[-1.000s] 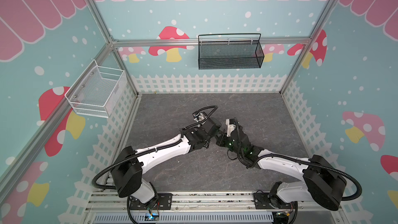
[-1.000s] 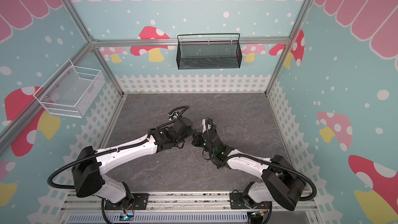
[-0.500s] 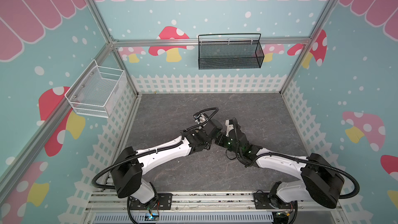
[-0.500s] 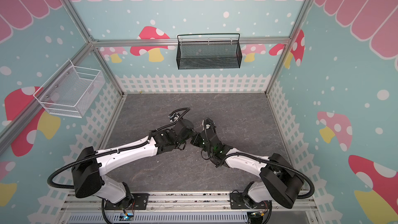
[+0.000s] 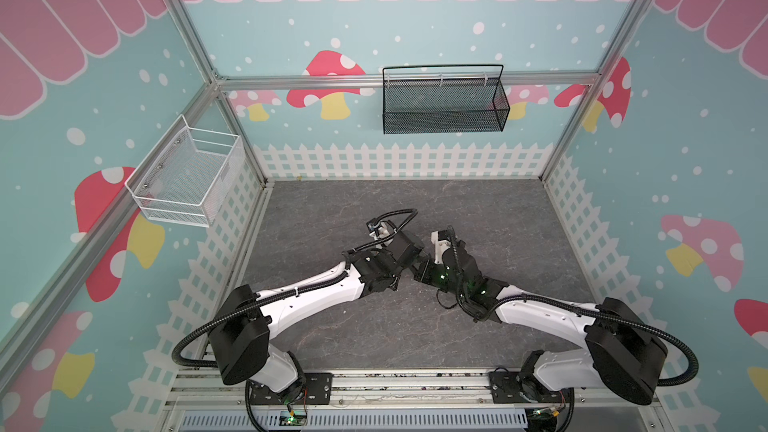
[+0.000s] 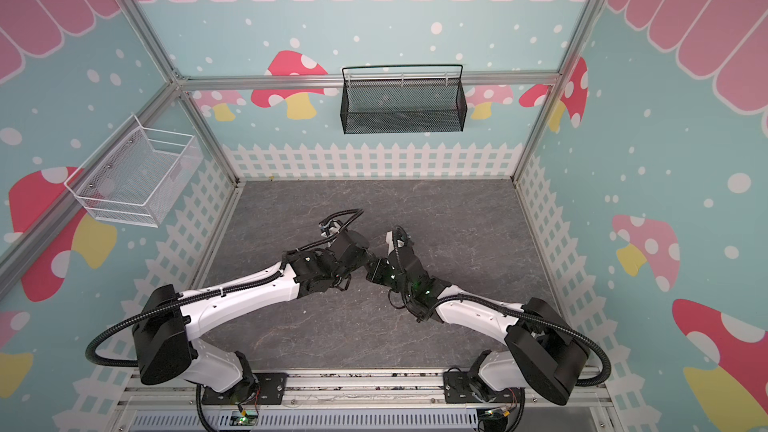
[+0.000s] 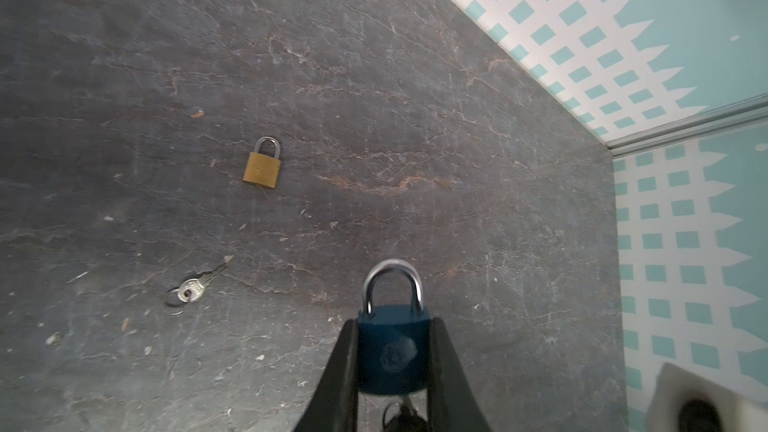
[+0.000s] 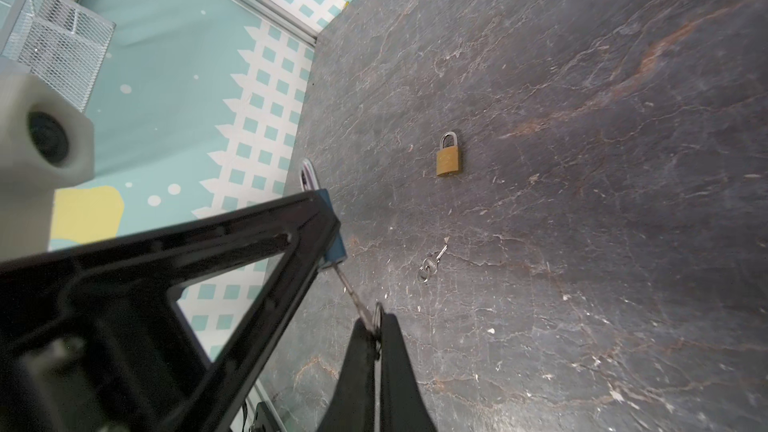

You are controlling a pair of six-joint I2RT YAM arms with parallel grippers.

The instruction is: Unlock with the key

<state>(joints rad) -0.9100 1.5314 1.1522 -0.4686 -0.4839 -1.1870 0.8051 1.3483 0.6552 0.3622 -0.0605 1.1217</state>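
My left gripper [image 7: 392,322] is shut on the blue padlock [image 7: 392,351], one finger on each side of its body. The padlock's steel shackle [image 7: 392,280] points away from the wrist and looks closed. My right gripper [image 8: 375,324] is shut on the head of the key [image 8: 353,297]. The key's thin shaft runs into the underside of the blue padlock [image 8: 337,249]. In both top views the left gripper [image 5: 411,261] and right gripper [image 5: 424,274] meet tip to tip over the middle of the floor, and the padlock and key are hidden there.
A brass padlock [image 7: 262,168] [image 8: 449,160] lies flat on the grey floor, and another small key on a ring [image 7: 191,288] [image 8: 432,263] lies near it. A black mesh basket [image 5: 444,103] hangs on the back wall and a white wire basket [image 5: 187,180] on the left wall.
The two wrists have edged slightly to the left. Both grips are unchanged.
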